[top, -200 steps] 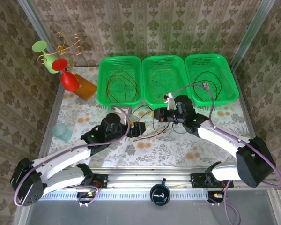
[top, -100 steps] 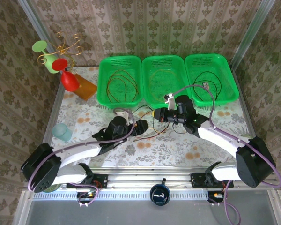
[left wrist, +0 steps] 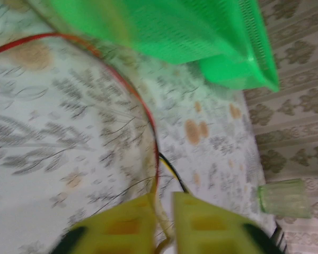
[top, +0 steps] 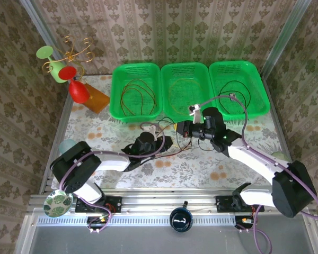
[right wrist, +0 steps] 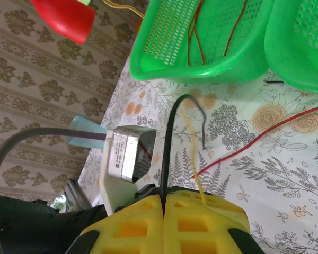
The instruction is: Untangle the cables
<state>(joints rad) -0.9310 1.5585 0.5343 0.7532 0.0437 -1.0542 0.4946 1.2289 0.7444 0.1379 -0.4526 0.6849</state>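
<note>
Reaching how, the arms?
Left arm low along the table, left gripper mid-table. Right arm stretched in from its base, right gripper just beside the left one. Cables lie between them and in the baskets.
Grips?
Right: jaws pressed together on a black strand. Left: narrow gap, a strand in it; blurred, cannot tell if pinched
</note>
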